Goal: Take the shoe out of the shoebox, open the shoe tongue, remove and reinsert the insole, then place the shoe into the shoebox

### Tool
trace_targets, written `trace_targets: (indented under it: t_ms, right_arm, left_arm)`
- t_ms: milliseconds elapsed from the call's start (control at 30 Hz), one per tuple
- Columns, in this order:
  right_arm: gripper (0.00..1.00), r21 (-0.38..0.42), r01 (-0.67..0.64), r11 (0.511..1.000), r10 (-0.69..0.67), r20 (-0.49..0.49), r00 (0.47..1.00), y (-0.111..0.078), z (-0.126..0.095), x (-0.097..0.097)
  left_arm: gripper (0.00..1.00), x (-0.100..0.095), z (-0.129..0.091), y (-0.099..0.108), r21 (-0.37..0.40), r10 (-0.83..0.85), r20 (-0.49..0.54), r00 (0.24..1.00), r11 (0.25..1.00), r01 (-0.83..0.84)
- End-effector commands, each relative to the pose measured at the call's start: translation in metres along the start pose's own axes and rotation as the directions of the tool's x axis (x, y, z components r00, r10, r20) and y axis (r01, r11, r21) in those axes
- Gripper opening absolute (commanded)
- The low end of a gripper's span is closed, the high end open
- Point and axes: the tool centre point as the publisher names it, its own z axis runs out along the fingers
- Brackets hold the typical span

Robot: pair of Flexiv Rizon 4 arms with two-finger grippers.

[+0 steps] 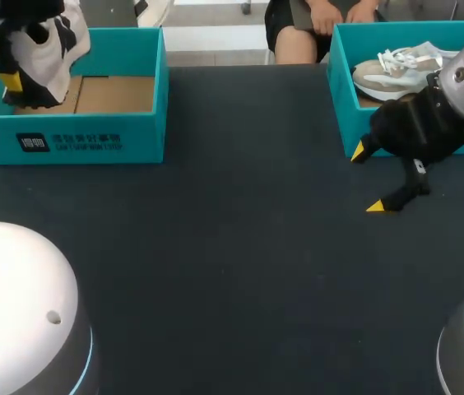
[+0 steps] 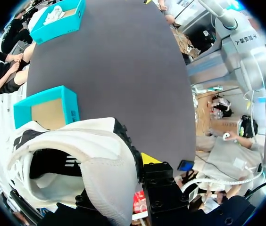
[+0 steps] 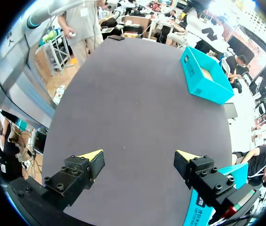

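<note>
My left gripper (image 1: pixel 11 78) is shut on a white shoe with black patches (image 1: pixel 49 45), holding it just above the back left corner of the left teal shoebox (image 1: pixel 92 136). In the left wrist view the white shoe (image 2: pixel 90 160) fills the space between the fingers of the left gripper (image 2: pixel 119 186); only one yellow fingertip (image 2: pixel 149 158) shows, and the left shoebox (image 2: pixel 48 106) lies beyond it. My right gripper (image 1: pixel 367 178) hangs open over the bare table by the front left corner of the right teal shoebox (image 1: pixel 341 90). The right gripper (image 3: pixel 139 157) holds nothing.
A grey and white shoe (image 1: pixel 396 67) lies in the right shoebox. The left shoebox's brown cardboard floor (image 1: pixel 113 95) is bare. From the right wrist view the left shoebox (image 3: pixel 206 77) stands far ahead across the dark table (image 1: pixel 232 247). A person sits just behind the table's far edge.
</note>
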Motion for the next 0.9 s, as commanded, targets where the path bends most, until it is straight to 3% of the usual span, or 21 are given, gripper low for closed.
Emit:
trace_targets:
  t_ms: [33,167,333,500,633,733,900]
  right_arm:
    - [1.0,0.003,-0.001,1.0,0.001,0.0,1.0,0.0,0.001,0.0]
    - [1.0,0.003,-0.001,1.0,0.001,0.0,1.0,0.0,0.001,0.0]
    - [1.0,0.003,-0.001,1.0,0.001,0.0,1.0,0.0,0.001,0.0]
    - [1.0,0.003,-0.001,1.0,0.001,0.0,1.0,0.0,0.001,0.0]
    - [1.0,0.003,-0.001,1.0,0.001,0.0,1.0,0.0,0.001,0.0]
    - [1.0,0.003,-0.001,1.0,0.001,0.0,1.0,0.0,0.001,0.0]
    - [1.0,0.003,-0.001,1.0,0.001,0.0,1.0,0.0,0.001,0.0]
  left_arm:
    - [0.0,-0.035,-0.007,0.043,0.034,0.007,0.003,1.0,0.999,-0.007]
    - [0.0,-0.064,-0.011,0.078,0.035,0.015,0.015,1.0,0.999,-0.015]
    - [0.0,-0.092,-0.006,0.122,-0.043,0.068,0.049,0.996,0.997,-0.066]
    - [0.0,-0.106,0.001,0.155,-0.11,0.16,0.042,0.986,0.982,-0.155]
    - [0.0,-0.126,0.009,0.167,-0.123,0.132,0.057,0.99,0.985,-0.125]
    - [0.0,-0.134,0.015,0.169,-0.108,0.14,0.005,0.99,0.984,-0.139]
    - [0.0,-0.134,0.015,0.169,-0.108,0.14,0.005,0.99,0.984,-0.139]
